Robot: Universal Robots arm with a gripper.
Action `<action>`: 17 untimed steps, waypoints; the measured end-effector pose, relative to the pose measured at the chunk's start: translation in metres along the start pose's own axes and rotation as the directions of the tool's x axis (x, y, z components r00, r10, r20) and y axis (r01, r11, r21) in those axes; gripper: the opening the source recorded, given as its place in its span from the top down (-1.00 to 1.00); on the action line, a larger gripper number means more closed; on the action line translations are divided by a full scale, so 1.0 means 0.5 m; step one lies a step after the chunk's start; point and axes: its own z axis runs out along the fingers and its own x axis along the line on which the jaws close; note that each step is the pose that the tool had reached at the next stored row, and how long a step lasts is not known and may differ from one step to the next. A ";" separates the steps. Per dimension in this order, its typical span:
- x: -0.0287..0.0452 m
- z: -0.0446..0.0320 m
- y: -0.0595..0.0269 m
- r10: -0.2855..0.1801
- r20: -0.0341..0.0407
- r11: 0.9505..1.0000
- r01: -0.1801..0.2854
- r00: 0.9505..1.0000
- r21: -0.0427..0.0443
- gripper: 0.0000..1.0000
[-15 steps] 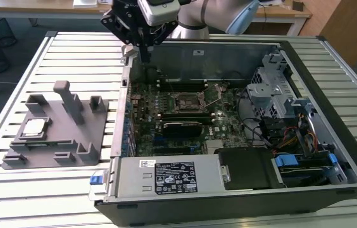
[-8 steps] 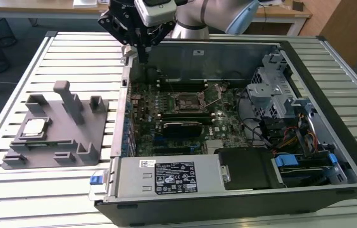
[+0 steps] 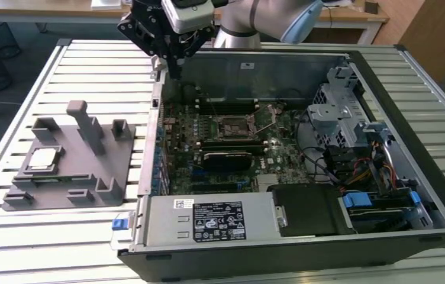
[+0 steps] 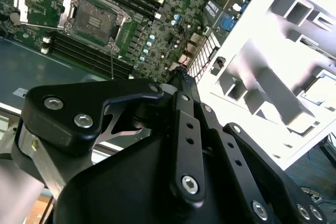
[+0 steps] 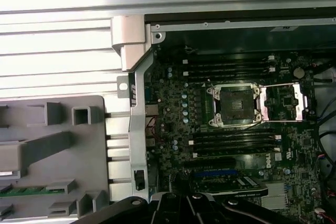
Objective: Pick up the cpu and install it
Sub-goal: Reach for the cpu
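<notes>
Gripper: we find it [image 3: 177,73] hanging above the back edge of the open computer case [image 3: 286,59], fingers pinched together on nothing.
Socket: the socket [image 3: 234,125] sits just inside, frame swung open, looking empty to us.
Cpu: the cpu [image 3: 42,158] lies flat in the grey tray [image 3: 61,195], outside the case.
Bearing: from the gripper, we place the cpu well apart, toward the exterior view's left and nearer that camera.

The arm [image 3: 266,21] bent over above the fingers [image 3: 175,59], which pointed down, pressed together, holding nothing.
</notes>
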 end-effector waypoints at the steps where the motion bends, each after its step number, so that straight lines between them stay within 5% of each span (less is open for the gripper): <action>1: 0.001 0.000 0.000 0.000 0.000 1.000 0.000 1.000 0.000 0.79; 17: 0.036 0.002 -0.002 0.000 0.000 1.000 0.000 1.000 0.000 0.79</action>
